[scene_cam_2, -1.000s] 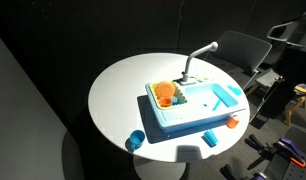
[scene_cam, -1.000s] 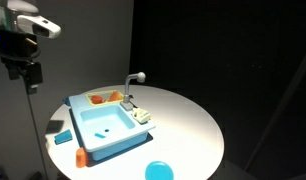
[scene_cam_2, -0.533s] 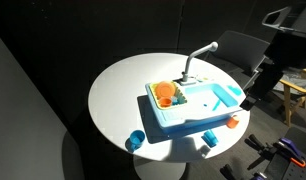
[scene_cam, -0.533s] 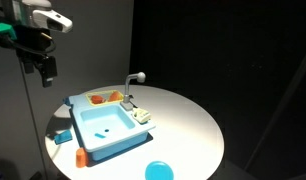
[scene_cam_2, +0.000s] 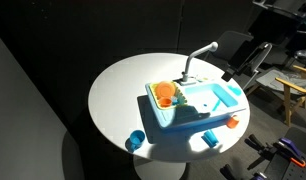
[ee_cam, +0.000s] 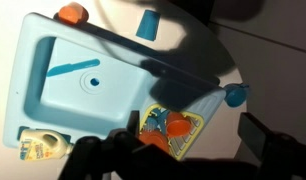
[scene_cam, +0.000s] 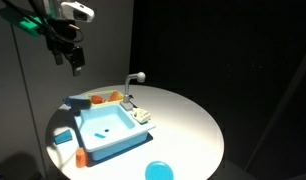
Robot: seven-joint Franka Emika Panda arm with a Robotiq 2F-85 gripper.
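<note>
My gripper point(scene_cam: 72, 58) hangs high in the air beside the round white table, well above a light blue toy sink point(scene_cam: 103, 126); it also shows in an exterior view point(scene_cam_2: 234, 72). In the wrist view the two dark fingers point(ee_cam: 189, 150) stand wide apart with nothing between them. Below them lies the sink basin point(ee_cam: 81, 84) and its yellow drying rack point(ee_cam: 165, 128), which holds orange and blue dishes. The rack also shows in both exterior views point(scene_cam: 105, 98) point(scene_cam_2: 166, 95). A grey faucet point(scene_cam_2: 198, 55) rises from the sink's back edge.
On the table point(scene_cam: 188, 125) around the sink lie a blue cup point(scene_cam_2: 136, 140), a second blue cup on its side and a small orange piece point(scene_cam_2: 233, 122). A pale toy soap bottle point(ee_cam: 41, 146) sits on the sink's rim. Chairs and stands are behind the table point(scene_cam_2: 248, 50).
The arm has swung from beside the table's edge up and in toward the sink's faucet side. The things on the table have not moved.
</note>
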